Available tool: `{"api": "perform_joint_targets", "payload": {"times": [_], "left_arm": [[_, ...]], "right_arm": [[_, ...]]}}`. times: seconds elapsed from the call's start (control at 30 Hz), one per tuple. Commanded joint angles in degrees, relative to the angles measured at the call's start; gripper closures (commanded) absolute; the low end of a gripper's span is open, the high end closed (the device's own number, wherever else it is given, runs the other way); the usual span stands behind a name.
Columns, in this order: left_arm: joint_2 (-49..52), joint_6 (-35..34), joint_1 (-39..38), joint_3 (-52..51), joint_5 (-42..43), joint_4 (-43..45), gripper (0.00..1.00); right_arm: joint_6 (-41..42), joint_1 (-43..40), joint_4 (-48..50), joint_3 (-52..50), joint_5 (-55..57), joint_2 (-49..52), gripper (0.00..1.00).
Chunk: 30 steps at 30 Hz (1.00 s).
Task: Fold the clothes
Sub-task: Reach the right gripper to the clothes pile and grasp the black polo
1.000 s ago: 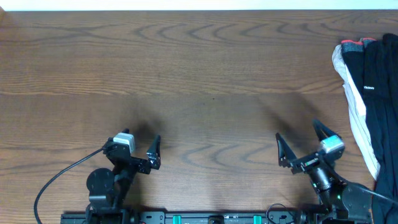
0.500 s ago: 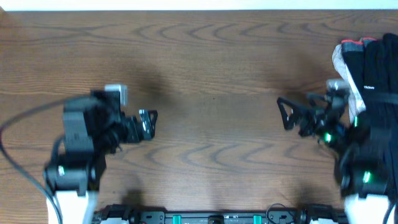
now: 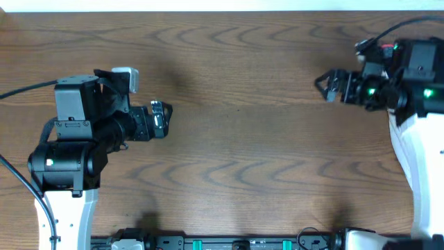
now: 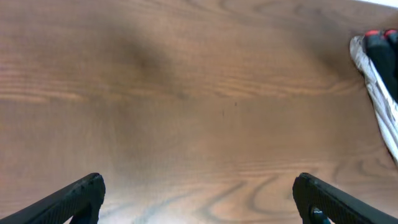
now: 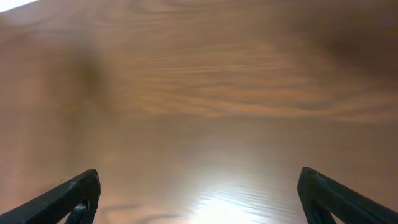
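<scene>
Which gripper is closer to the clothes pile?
Right. The right gripper hovers near the clothes at the table's right end; the left gripper is far across the table.

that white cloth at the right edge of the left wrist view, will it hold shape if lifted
Probably floppy: the white garment lies in soft crumpled folds on the table, so it would likely droop from one pinch. It looks thin, so likely light. The red-edged black piece beside it may drag along.
</scene>
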Motion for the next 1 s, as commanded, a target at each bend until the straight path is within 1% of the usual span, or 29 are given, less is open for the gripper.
{"api": "perform_joint_targets", "payload": {"times": [0.0,0.1,0.23,0.33,0.5,0.57,0.6,0.63,0.77,0.87,0.97], "left_arm": [[0.04,1.03,0.24,0.74,0.28,-1.22,0.02],[0.04,1.01,0.24,0.74,0.31,-1.75,0.02],[0.04,1.01,0.24,0.74,0.31,-1.70,0.02],[0.07,1.01,0.24,0.74,0.31,-1.70,0.02],[0.26,0.98,0.24,0.74,0.31,-1.70,0.02],[0.31,0.98,0.24,0.74,0.31,-1.70,0.02],[0.31,0.98,0.24,0.74,0.31,-1.70,0.02],[0.31,0.98,0.24,0.74,0.31,-1.68,0.02],[0.31,0.98,0.24,0.74,0.31,-1.68,0.02],[0.31,0.98,0.24,0.74,0.31,-1.68,0.02],[0.31,0.98,0.24,0.74,0.31,-1.66,0.02]], "right_arm": [[3.41,-4.72,-2.86,7.93,16.39,4.52,0.01],[4.68,-9.62,-7.30,15.93,21.00,11.06,0.01],[4.70,-15.76,-10.08,25.24,21.55,20.11,0.02],[4.72,-18.56,-9.75,29.00,21.33,25.62,0.09],[5.68,-20.06,-6.91,29.73,24.26,32.39,0.18],[8.39,-20.17,-4.94,29.73,26.58,34.49,0.18],[9.33,-20.24,-3.76,29.70,26.69,35.32,0.13],[9.88,-20.24,-2.43,29.70,26.69,36.28,0.13],[10.49,-20.20,1.66,29.70,27.04,39.21,0.23],[12.41,-20.20,3.13,29.70,27.36,41.31,0.29],[12.66,-20.15,3.28,29.70,27.71,43.30,0.30]]}}
